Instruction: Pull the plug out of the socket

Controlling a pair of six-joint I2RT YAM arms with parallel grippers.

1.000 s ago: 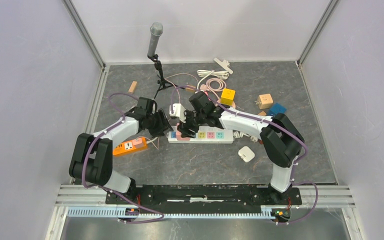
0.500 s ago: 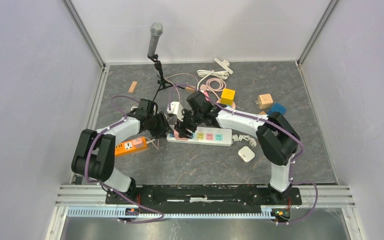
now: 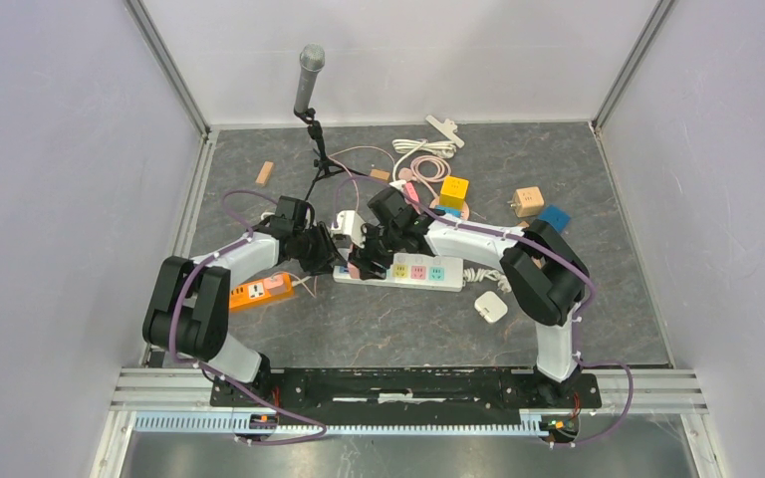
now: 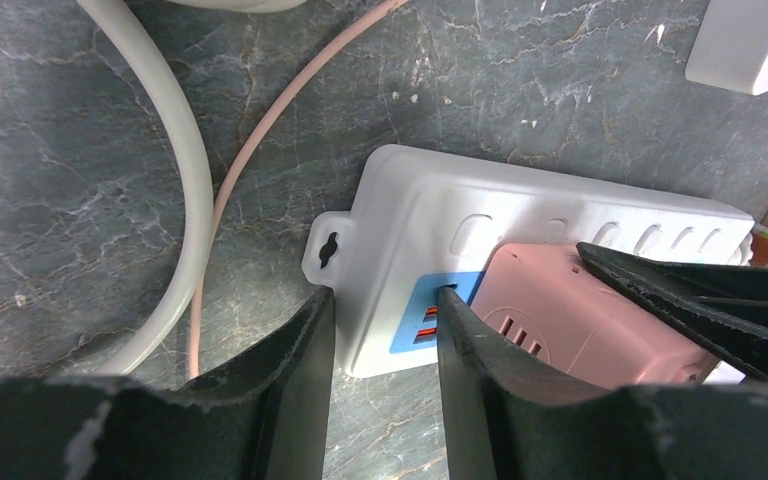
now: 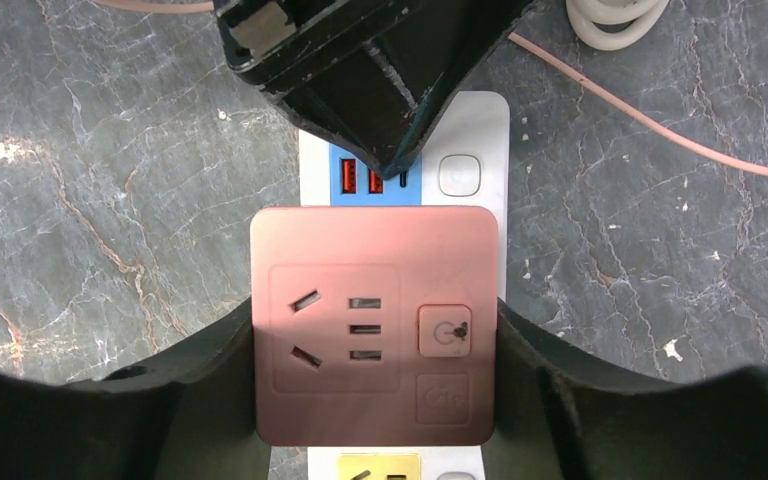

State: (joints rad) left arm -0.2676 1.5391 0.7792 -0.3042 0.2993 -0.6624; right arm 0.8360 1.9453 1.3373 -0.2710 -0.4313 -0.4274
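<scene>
Pink plug point(image 5: 372, 300) seated in white power strip point(image 4: 520, 215), right gripper point(image 5: 374, 345) clamping it, left gripper point(image 4: 385, 308) pinching strip's end.

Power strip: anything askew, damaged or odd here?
Nothing stands out. The pink adapter sits square on the power strip, no damage visible; right gripper grips its sides, left gripper straddles the strip's end.

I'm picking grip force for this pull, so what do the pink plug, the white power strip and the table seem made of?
The plug is probably matte pink plastic: moulded slots and button. The power strip looks like smooth white plastic: rounded moulded edges, slight sheen. The table is grey with white veins, stone-like, perhaps only a printed sheet.
</scene>
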